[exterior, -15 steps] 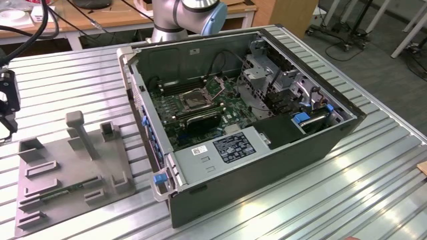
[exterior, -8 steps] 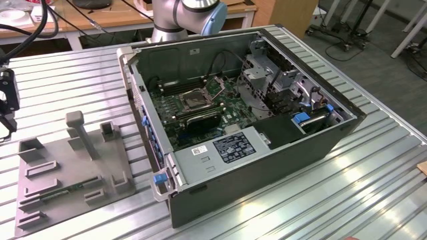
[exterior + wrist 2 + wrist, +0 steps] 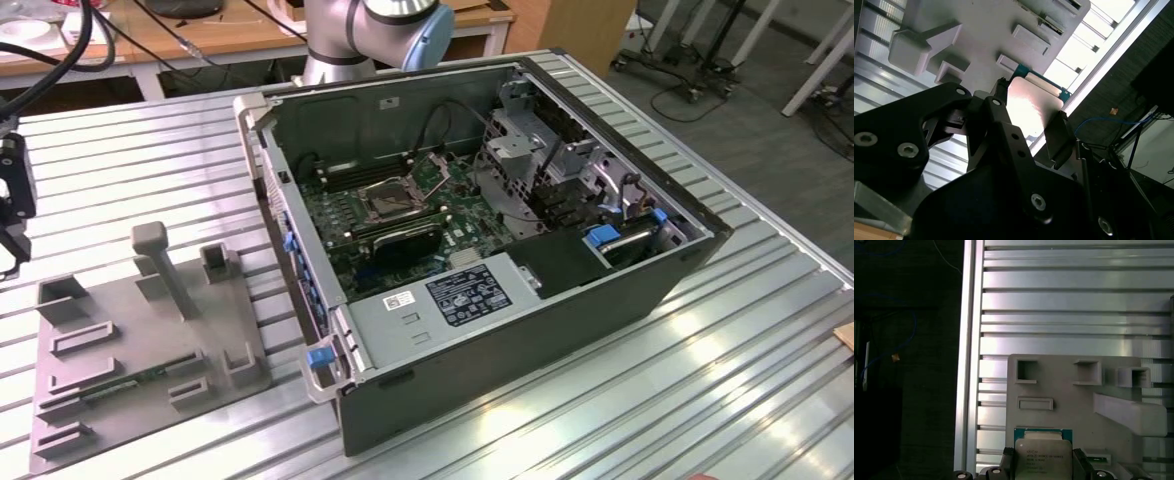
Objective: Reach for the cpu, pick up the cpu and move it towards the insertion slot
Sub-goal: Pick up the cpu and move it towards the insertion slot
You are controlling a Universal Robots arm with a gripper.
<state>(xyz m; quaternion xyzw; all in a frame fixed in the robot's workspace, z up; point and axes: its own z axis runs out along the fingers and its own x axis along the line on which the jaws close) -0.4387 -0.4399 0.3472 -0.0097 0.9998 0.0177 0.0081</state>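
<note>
The cpu (image 3: pixel 1043 454), a thin square chip with a pale silver face and a green rim, sits between my gripper's (image 3: pixel 1043 465) two black fingers. In the second wrist view the cpu (image 3: pixel 1030 106) shines between the fingers, and the gripper (image 3: pixel 1029 117) is shut on its two opposite edges. It hangs above the grey fixture plate (image 3: pixel 1064 390). In the exterior view the gripper (image 3: pixel 11 215) is at the far left edge, above the table and left of the plate. The insertion slot (image 3: pixel 391 203) lies inside the open computer case with its metal bracket raised, far to the exterior view's right of the gripper.
The grey fixture plate (image 3: pixel 134 350) has upright posts and recesses, and a green memory stick (image 3: pixel 127 383) lies in it. The open computer case (image 3: pixel 534 330) stands on the slatted metal table (image 3: pixel 667 400). The arm's base (image 3: pixel 360 40) stands behind the case. The table's edge (image 3: pixel 969 365) runs close to the plate.
</note>
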